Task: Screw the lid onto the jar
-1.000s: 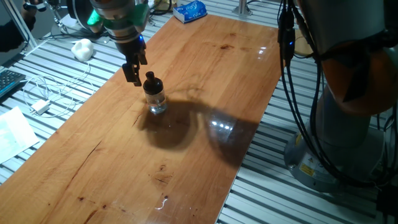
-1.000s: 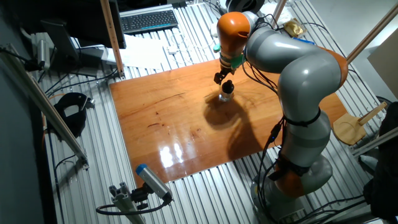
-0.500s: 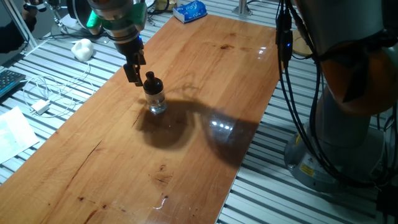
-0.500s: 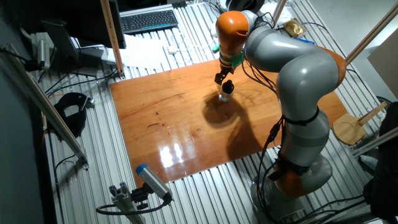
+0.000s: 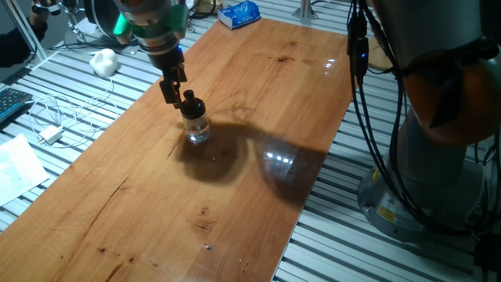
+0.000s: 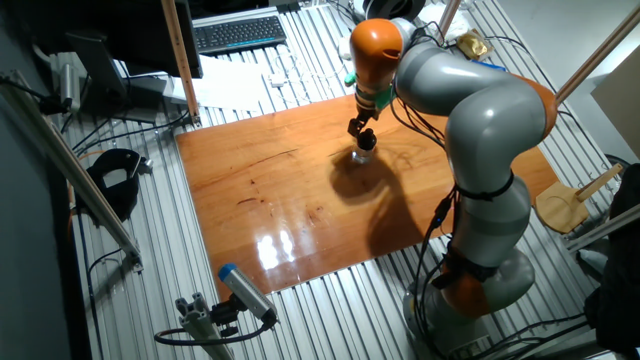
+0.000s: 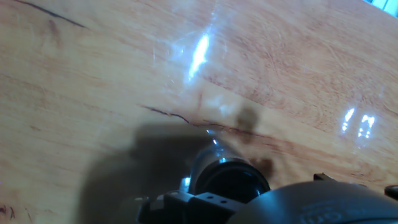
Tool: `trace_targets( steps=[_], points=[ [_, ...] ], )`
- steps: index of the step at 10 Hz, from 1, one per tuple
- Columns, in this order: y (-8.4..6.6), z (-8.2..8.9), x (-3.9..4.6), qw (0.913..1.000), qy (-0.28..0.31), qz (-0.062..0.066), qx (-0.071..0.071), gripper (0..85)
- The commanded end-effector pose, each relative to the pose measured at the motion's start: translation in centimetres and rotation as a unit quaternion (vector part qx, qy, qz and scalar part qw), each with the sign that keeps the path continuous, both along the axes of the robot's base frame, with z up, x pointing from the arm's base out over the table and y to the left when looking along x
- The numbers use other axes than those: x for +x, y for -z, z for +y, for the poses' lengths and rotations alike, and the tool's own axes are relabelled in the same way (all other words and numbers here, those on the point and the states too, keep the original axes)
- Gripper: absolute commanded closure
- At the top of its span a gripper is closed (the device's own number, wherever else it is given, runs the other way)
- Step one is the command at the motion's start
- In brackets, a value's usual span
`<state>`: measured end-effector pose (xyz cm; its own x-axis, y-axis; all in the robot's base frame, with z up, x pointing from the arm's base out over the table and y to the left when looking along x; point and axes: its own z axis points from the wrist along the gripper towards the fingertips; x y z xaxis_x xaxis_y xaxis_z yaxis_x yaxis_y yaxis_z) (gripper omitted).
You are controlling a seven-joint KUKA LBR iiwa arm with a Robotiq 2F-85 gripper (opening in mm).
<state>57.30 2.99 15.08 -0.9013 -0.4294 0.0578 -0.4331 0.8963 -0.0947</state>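
The clear glass jar [image 5: 198,130] stands upright on the wooden table [image 5: 258,94] with the black lid [image 5: 192,105] sitting on its neck. My gripper [image 5: 175,88] hangs just left of and slightly above the lid's knob, its two black fingers apart and holding nothing. The other fixed view shows the gripper [image 6: 358,127] close beside the lid [image 6: 366,139] and the jar [image 6: 366,153]. In the hand view the lid [image 7: 231,182] is a dark round shape at the bottom edge, partly behind the hand's grey body; parts of the fingers show there.
A white cable and paper [image 5: 47,129] lie on the slatted bench left of the table. A blue box [image 5: 239,13] sits at the table's far end. The arm's base and cables [image 5: 407,149] stand to the right.
The gripper has shifted slightly right, closer to the lid's knob. The jar and lid have not moved.
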Motion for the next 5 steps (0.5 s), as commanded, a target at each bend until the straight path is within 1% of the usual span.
trace_targets(
  steps=[1, 2, 3, 5],
  points=[
    [0.2, -0.1, -0.20, 1.0000, 0.000, -0.001, 0.001, 0.0],
    [0.4, -0.2, -0.47, 1.0000, 0.000, -0.002, 0.003, 0.0],
    [0.7, -0.2, -0.79, 1.0000, -0.001, -0.006, 0.004, 0.0],
    [1.1, -0.2, -1.21, 1.0000, -0.001, -0.007, 0.005, 0.0]
  ],
)
